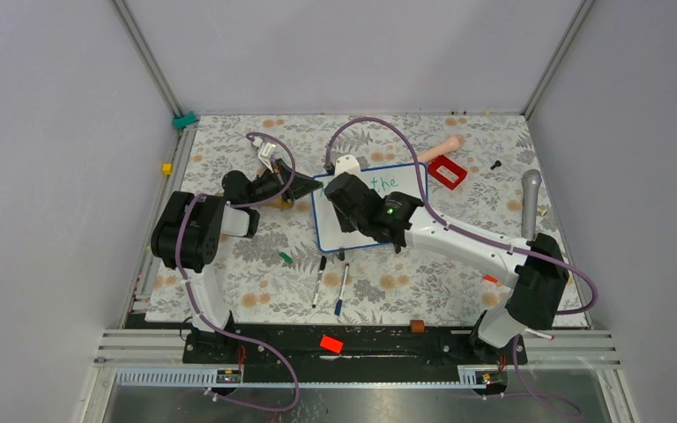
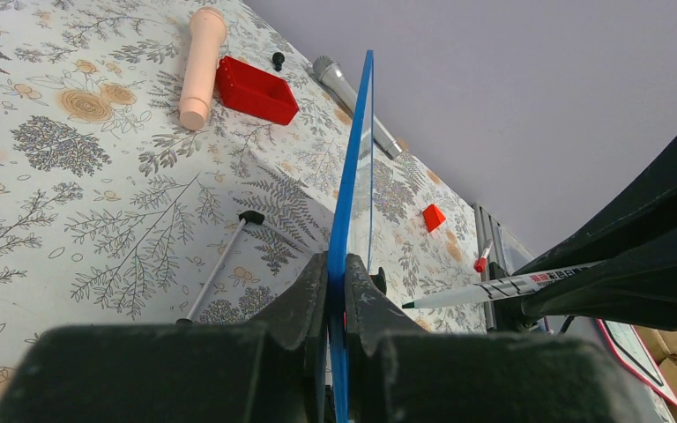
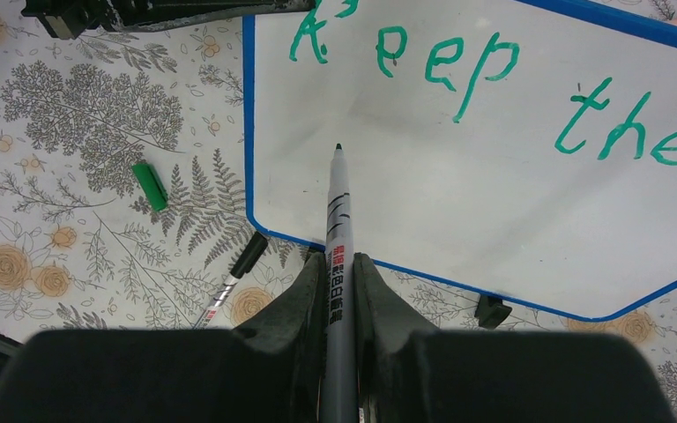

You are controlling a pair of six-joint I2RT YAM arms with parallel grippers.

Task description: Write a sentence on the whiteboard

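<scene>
The whiteboard (image 1: pixel 324 226) stands tilted on the flowered table, white with a blue rim. Green words "Keep the" (image 3: pixel 485 79) run along its top line, and "the" (image 1: pixel 379 182) shows from above. My left gripper (image 2: pixel 344 273) is shut on the whiteboard's blue edge (image 2: pixel 357 159) at its left side (image 1: pixel 304 187). My right gripper (image 3: pixel 339 260) is shut on a grey marker (image 3: pixel 338 203), over the board's middle (image 1: pixel 342 196). The marker's tip points at the blank area below "Keep"; whether it touches the board (image 3: pixel 494 203) I cannot tell.
A green cap (image 3: pixel 150 185) lies left of the board. Two capped markers (image 1: pixel 318 280) (image 1: pixel 342 288) lie in front of it. A red box (image 1: pixel 446 171), a peach cylinder (image 1: pixel 441 147) and a microphone (image 1: pixel 530 203) sit to the back right.
</scene>
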